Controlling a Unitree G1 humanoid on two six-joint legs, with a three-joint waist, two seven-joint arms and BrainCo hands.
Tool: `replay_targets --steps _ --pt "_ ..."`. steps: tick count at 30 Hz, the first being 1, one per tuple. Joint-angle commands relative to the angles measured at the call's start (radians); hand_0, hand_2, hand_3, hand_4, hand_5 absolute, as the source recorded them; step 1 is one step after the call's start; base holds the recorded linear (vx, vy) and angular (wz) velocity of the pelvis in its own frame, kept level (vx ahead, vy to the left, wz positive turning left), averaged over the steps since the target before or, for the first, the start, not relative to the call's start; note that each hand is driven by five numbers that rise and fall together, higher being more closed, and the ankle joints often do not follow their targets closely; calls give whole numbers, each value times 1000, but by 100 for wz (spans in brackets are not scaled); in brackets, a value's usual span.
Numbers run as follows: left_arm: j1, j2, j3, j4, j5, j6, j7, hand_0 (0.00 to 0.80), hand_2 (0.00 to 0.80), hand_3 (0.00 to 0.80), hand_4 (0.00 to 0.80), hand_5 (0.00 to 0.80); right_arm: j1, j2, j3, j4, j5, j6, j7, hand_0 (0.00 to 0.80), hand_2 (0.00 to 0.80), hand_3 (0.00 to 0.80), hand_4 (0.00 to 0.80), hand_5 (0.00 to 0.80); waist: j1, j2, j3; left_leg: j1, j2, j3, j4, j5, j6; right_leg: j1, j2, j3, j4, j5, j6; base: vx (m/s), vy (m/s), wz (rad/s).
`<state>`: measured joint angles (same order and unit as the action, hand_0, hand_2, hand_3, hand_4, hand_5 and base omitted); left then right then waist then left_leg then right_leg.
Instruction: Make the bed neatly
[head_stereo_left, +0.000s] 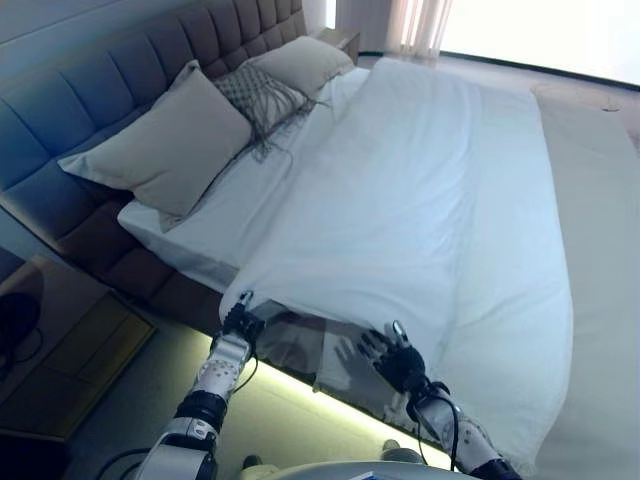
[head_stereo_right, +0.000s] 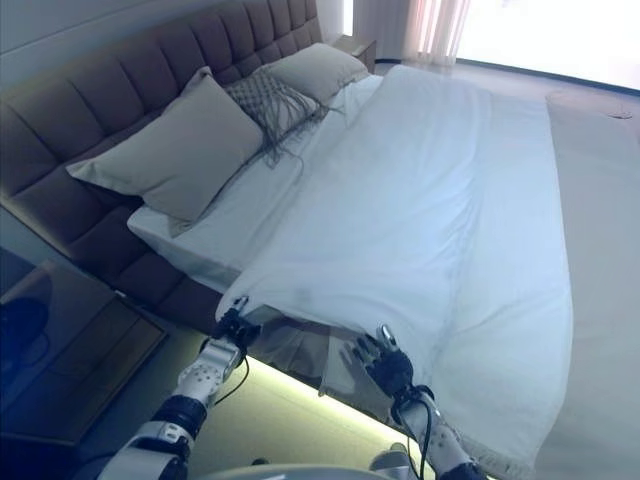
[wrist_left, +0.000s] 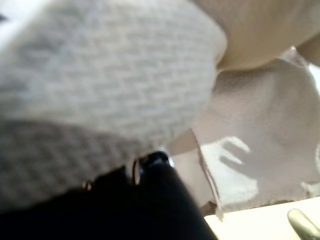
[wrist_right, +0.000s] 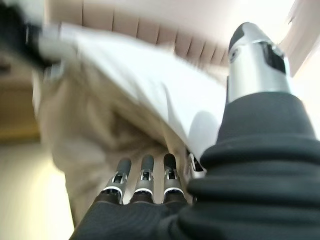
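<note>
Duvet: the white duvet (head_stereo_left: 400, 200) covers most of the bed, running from upper centre down to the lower edge of the frame, where its near corner hangs over the bed's side.
Left hand: our left hand (head_stereo_left: 241, 321) sits at the lower left of the frame, right at the duvet's near corner; in its wrist view woven cloth fills the picture and hides the fingers, but the hand pinches the edge.
Right hand: our right hand (head_stereo_left: 393, 355) is at lower centre, just under the hanging edge, fingers (wrist_right: 146, 167) spread and straight, holding nothing that we can see.
Pillows: two plain pillows (head_stereo_left: 170, 145) and a patterned cushion (head_stereo_left: 262, 95) lean on the headboard (head_stereo_left: 90, 90) in the upper left; bare sheet (head_stereo_left: 215, 215) shows between them and the duvet's top edge.
Risk, uneven pull: we judge that if only the left side has hold, a tug would skew the duvet and leave it diagonal.
Risk, slip: the right hand may brush the edge without catching it, letting that side sag toward the floor.
Risk, wrinkles: a hard pull could drag folds across the middle.
Risk, bedside: the nightstand (head_stereo_left: 70, 350) at the far lower left lies near the left arm's swing.
</note>
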<state>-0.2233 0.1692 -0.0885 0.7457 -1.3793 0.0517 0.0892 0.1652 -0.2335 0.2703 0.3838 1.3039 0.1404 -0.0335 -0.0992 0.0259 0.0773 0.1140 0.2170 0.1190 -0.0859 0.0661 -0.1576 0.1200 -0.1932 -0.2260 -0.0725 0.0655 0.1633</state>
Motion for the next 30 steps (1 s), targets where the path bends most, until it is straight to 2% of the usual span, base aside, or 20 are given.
replay_targets --steps 1,5,7,11,13,20,24,27,30 --pt "29 204 242 18 2 -85 -17 800 800 800 800 800 79 -24 -254 197 -23 -49 -23 0 0 0 0 0 46 -31 -50 -54 36 -9 77 36 23 -40 -93 49 182 -53 24 6 -31 -2" --pt "-2 221 273 83 -1 -66 -32 800 800 800 800 800 66 -52 -361 546 -120 -65 62 0 0 0 0 0 36 -27 -55 -53 41 -2 73 36 13 -43 -88 60 175 -56 28 8 -4 -3" --pt "-22 232 288 141 5 -59 -62 800 800 800 800 800 55 -78 -448 744 -88 -57 142 0 0 0 0 0 28 -23 -60 -52 43 6 72 33 8 -43 -85 67 171 -59 31 19 7 -14" --pt "-35 235 311 191 16 -53 -86 800 800 800 800 800 54 -122 -578 940 -119 -76 203 0 0 0 0 0 20 -12 -62 -52 47 15 70 28 0 -49 -84 73 171 -63 35 11 23 -15" --pt "-31 234 329 209 19 -55 -96 800 800 800 800 800 53 -148 -643 978 -124 -78 189 0 0 0 0 0 13 -7 -62 -54 49 18 72 25 -5 -55 -84 77 172 -66 36 2 44 -9" --pt "-20 240 366 228 22 -41 -107 800 800 800 800 800 59 -232 -766 1020 -71 -86 182 0 0 0 0 0 9 7 -58 -53 49 23 66 21 -12 -57 -84 83 166 -69 41 -6 35 -5" --pt "-3 245 370 217 61 -40 -142 800 800 800 800 800 56 -253 -794 1001 -143 -120 197 0 0 0 0 0 16 13 -53 -60 47 11 70 21 -14 -55 -86 80 167 -72 40 -10 48 -1" --pt "22 251 355 177 106 -41 -211 800 800 800 800 800 44 -264 -806 960 -139 -147 211 0 0 0 0 0 27 15 -43 -76 46 -7 97 11 -13 -62 -92 81 183 -80 36 -31 71 0" --pt "74 231 326 87 160 -36 -255 800 800 800 800 800 38 -261 -832 894 -104 -161 225 0 0 0 0 0 46 11 -28 -100 41 -35 159 -17 -11 -70 -106 85 199 -82 36 -53 80 1"
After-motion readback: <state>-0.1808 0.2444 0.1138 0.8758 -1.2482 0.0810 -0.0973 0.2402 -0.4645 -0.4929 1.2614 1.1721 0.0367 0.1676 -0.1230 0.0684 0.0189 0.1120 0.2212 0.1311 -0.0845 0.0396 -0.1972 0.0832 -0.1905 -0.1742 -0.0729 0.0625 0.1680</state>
